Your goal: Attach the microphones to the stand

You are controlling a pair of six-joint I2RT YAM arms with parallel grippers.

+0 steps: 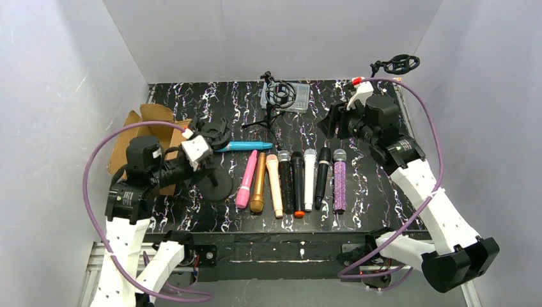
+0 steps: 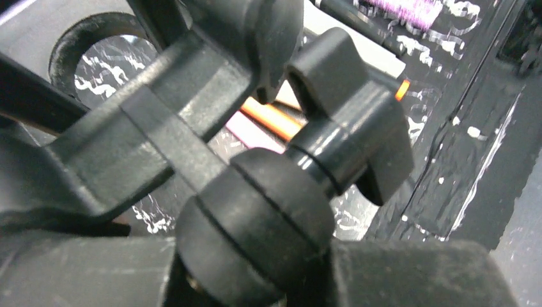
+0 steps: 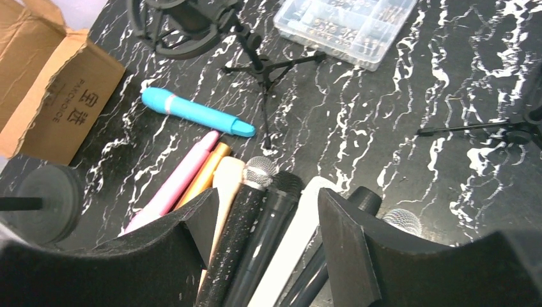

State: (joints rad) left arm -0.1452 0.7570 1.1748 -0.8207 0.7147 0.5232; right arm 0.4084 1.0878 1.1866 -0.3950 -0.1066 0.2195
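Black marbled table. Cardboard box at the far left, flaps open. Clear plastic case at the back. Tripod with a ring mount stands just beside the case, legs reaching toward the microphone row. Second ring mount is up by the right wall.

Stand: round black base held tilted off the table, between the box and the row, just left of the pink microphone. Left gripper is at the stand's top. Its wrist view is filled by the black clip and knob, and the pads are closed against a round joint of the stand.

Eight microphones lie mid-table, side by side, touching or nearly so, long axes running near to far. After the pink come:
- gold microphone
- peach microphone
- black glitter microphone
- orange-tipped black microphone
- white microphone
- plain black microphone
- purple glitter microphone

From black glitter rightward, the grille heads point to the far side. Pink and gold show their thicker ends toward the near edge.

Teal microphone lies apart, crosswise beyond the pink one's far end. Its long axis runs left to right, tapered tip pointing right, other end close to the stand's top.

Right gripper hovers over the far ends of the row, jaws wide apart, holding nothing. The black and white microphones show between its fingers.
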